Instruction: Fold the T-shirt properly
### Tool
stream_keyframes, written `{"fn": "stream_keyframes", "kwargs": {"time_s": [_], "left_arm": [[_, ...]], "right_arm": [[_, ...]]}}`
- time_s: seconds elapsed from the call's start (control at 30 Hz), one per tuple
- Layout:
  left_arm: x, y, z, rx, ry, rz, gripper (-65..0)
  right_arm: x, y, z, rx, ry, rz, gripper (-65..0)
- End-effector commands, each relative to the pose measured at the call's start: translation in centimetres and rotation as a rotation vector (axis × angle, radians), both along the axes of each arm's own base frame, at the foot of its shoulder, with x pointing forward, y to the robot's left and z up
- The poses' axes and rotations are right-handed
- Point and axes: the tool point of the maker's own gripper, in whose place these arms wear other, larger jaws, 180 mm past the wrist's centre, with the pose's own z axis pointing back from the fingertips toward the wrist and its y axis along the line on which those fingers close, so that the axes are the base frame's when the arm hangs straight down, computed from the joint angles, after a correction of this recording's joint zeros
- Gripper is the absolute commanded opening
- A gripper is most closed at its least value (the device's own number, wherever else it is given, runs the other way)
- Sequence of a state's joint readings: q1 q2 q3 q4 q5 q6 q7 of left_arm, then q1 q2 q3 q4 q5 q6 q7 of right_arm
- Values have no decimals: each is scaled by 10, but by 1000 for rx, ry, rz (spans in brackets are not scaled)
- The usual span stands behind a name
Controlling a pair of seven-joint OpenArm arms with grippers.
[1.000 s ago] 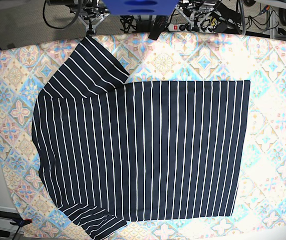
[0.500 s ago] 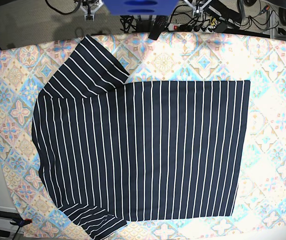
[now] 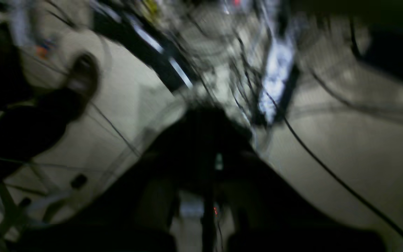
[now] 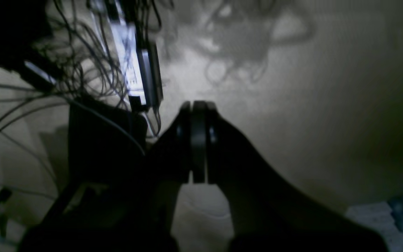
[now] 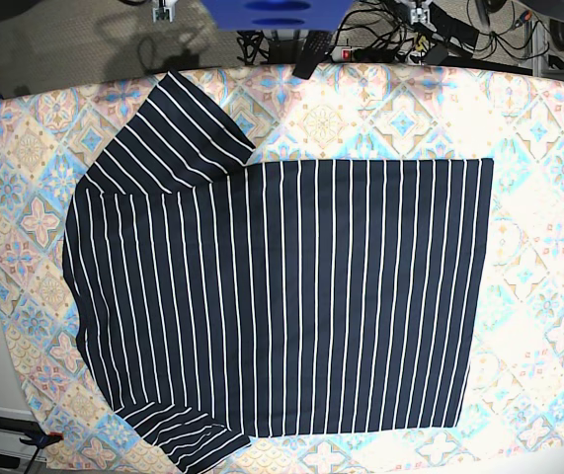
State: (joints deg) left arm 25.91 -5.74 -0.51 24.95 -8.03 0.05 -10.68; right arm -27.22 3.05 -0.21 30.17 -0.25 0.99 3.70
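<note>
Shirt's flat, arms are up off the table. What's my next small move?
Probably bring the left gripper, shut and empty, down toward the far sleeve and open it. The T-shirt lies spread flat and unfolded on the tablecloth, both sleeves still out.

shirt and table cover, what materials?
T-shirt: looks like a soft matte knit, probably cotton jersey; it lies limp and flat, with thin white stripes. Tablecloth: printed with pastel diamond tiles, matte, drapes over the edge; fabric or coated cloth, can't tell.

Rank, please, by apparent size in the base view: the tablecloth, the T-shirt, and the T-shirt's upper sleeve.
1. tablecloth, spanning nearly the whole view.
2. T-shirt, lying flat on it.
3. upper sleeve, only a part of the shirt.
</note>
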Motion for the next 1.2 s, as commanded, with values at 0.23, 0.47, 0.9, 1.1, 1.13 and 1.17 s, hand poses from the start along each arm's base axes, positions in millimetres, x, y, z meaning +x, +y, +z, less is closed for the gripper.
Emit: {"fn": "stream_keyframes", "kwargs": {"time_s": [0.23, 0.47, 0.9, 1.1, 1.13, 1.17], "left_arm": [[-2, 12, 26, 12, -87, -43, -650], [6, 11, 59, 6, -184, -89, -650], [53, -4, 134, -24, -406, -165, -650], [89, -16, 177, -43, -541, -194, -650], [93, -13, 184, -37, -556, -204, -650], [101, -10, 191, -27, -580, -213, -650]], "right_arm": [[-3, -12, 22, -28, -69, 23, -650], [6, -25, 48, -56, -157, 57, -650], [31, -79, 109, -191, -322, 36, -650], [56, -78, 141, -202, -418, 71, -650], [61, -77, 146, -203, -435, 76, -650], [68, -76, 152, -204, -457, 82, -650]]}}
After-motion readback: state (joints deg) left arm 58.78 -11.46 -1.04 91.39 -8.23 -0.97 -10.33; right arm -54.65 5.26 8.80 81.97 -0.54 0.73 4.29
